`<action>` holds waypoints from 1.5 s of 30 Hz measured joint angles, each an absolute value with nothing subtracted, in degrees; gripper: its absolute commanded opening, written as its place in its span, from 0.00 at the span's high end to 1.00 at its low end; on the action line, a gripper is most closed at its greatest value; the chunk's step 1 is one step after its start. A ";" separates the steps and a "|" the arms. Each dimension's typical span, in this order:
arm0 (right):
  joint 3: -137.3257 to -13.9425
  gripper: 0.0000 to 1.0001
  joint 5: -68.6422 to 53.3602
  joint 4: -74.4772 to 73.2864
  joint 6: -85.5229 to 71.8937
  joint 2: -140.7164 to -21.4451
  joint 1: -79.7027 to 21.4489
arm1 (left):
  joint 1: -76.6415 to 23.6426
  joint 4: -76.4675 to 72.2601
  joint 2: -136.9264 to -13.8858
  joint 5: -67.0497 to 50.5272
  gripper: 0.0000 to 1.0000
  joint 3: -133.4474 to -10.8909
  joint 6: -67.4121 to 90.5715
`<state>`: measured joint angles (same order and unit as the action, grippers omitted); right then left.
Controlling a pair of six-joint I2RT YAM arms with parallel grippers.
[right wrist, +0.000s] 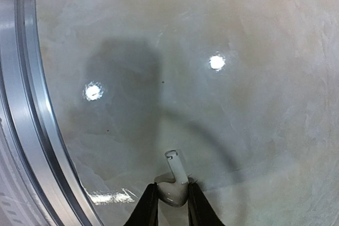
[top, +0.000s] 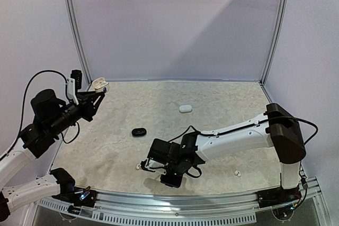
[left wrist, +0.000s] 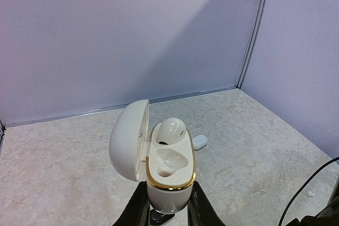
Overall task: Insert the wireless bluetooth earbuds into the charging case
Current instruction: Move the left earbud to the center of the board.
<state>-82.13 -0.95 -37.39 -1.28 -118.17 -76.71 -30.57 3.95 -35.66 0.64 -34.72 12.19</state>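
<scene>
One white earbud [right wrist: 174, 183] is plain only in the right wrist view, pinched by the right gripper [right wrist: 170, 207] well apart from the charging case [left wrist: 168, 194]; overhead it cannot be made out. The left gripper [left wrist: 166, 210] clamps that open case, a second bud [left wrist: 172, 129] seated inside.

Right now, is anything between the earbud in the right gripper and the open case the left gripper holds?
Nothing visible blocks it. The earbud is pinched in the right gripper. The case in the left gripper has its lid open to one side and one socket empty. A small black object lies low near that path.
</scene>
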 measured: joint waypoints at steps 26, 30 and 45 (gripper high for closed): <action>-75.92 0.94 -6.50 -37.89 -23.75 -110.74 -77.25 | -30.57 3.77 -36.91 0.64 1.00 -34.72 12.16; -76.88 0.98 -8.03 -33.26 -28.42 -111.44 -77.36 | -30.57 3.81 -37.04 0.25 1.00 -34.72 12.16; -79.46 1.00 -7.64 -31.33 -34.57 -117.38 -77.34 | -30.57 3.79 -37.04 -0.43 1.00 -34.72 12.14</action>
